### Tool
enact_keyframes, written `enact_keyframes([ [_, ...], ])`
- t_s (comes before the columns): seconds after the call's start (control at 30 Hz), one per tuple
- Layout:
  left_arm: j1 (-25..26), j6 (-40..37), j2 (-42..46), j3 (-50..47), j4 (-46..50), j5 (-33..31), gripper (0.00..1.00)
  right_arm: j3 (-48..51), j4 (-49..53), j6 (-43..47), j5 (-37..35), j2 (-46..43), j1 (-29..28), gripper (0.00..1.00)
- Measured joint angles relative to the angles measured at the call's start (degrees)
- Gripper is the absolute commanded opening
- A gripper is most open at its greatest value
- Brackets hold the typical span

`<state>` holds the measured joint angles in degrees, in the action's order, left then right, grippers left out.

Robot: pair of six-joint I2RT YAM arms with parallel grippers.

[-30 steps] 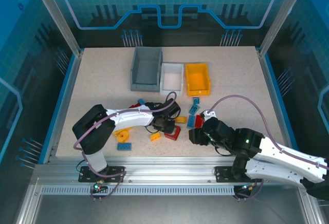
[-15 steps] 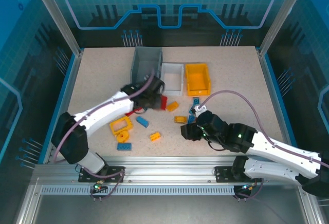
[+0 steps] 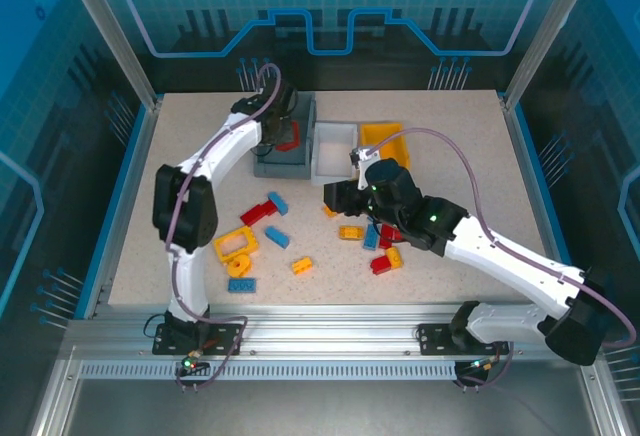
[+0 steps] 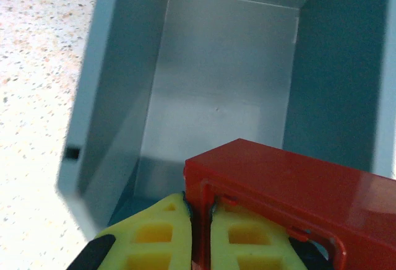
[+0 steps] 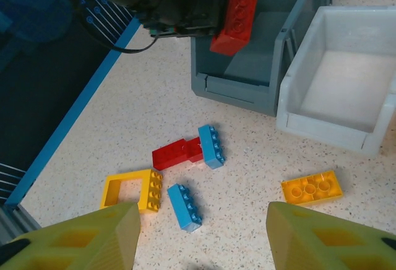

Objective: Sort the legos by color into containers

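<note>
Holding red brick (image 4: 278, 189) clamped in left gripper (image 3: 285, 138) over grey bin (image 3: 281, 167); right gripper (image 3: 333, 196) jaws apart, empty, above loose bricks (image 5: 176, 155).

The red brick (image 4: 291, 189) is smooth, glossy plastic with bright highlights along its edges, while the grey bin (image 4: 216, 109) is smooth plastic with a duller satin sheen. The white bin (image 5: 328, 130) looks like matt plastic. The tabletop (image 5: 154, 96) is a speckled, faintly grainy matt surface, edged by brushed metal rails (image 3: 320, 341).

Red brick (image 3: 289, 142) now over grey bin (image 3: 281, 168)
</note>
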<state>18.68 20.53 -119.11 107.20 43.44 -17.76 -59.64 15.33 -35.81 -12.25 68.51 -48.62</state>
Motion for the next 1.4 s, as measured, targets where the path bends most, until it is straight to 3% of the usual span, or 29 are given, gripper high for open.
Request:
enact_keyframes([
  [0.37,-0.6,-0.2,-14.9,11.4,2.8,-0.5,0.08,0.8,0.1,-1.0,1.4,0.4,0.7,0.58],
  [0.53,-1.0,-1.5,-15.7,11.6,3.5,-0.5,0.30,0.8,0.0,-1.3,2.0,1.0,0.7,0.58],
  [0.87,-1.0,-1.4,-12.8,11.5,3.9,-0.4,0.31,0.8,1.3,-1.1,2.3,3.3,0.8,0.58],
  [1.07,-1.0,0.1,2.6,2.3,2.9,0.0,0.37,-3.5,3.5,3.2,2.3,8.5,-1.2,0.54],
  [1.4,-1.0,10.8,56.7,-36.5,3.0,5.9,0.41,-21.2,5.5,6.9,5.6,35.7,-13.0,0.54],
])
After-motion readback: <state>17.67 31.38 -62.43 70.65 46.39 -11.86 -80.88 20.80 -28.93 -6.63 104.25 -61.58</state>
